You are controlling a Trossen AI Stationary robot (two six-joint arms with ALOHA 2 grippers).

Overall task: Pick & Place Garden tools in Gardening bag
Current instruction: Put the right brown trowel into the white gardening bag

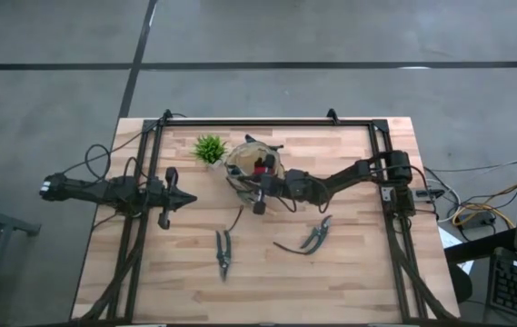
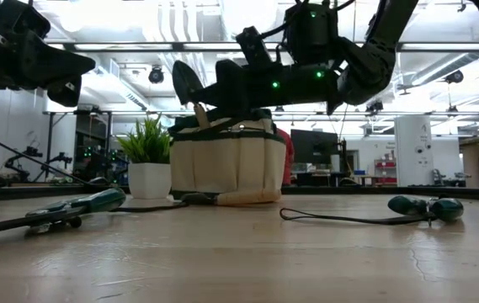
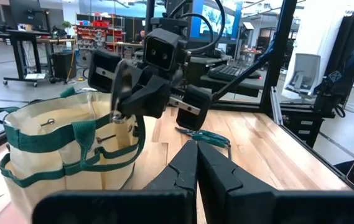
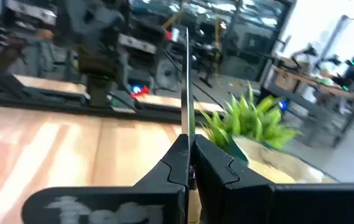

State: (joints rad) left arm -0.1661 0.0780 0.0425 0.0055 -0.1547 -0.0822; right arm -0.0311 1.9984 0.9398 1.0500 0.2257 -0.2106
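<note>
Now, from above, your right gripper [image 1: 260, 188] sits mid-frame, just over the gardening bag [image 1: 240, 163]. Its fingers are pinched on a thin metal trowel [image 4: 186, 81], seen in the right wrist view. Two shears [image 1: 223, 252] lie lower on the table. Your left gripper [image 1: 178, 198], closed and empty, waits at left. Next, I think, lower it and let go.

gardening bag [image 1: 240, 168] mid-table toward the rear, potted plant [image 1: 209, 148] just beside it on the left, two pruning shears [image 1: 223, 252] [image 1: 315, 235] in front (well apart), right gripper [image 1: 260, 186] over bag's front rim, left gripper [image 1: 182, 198] left of bag
</note>
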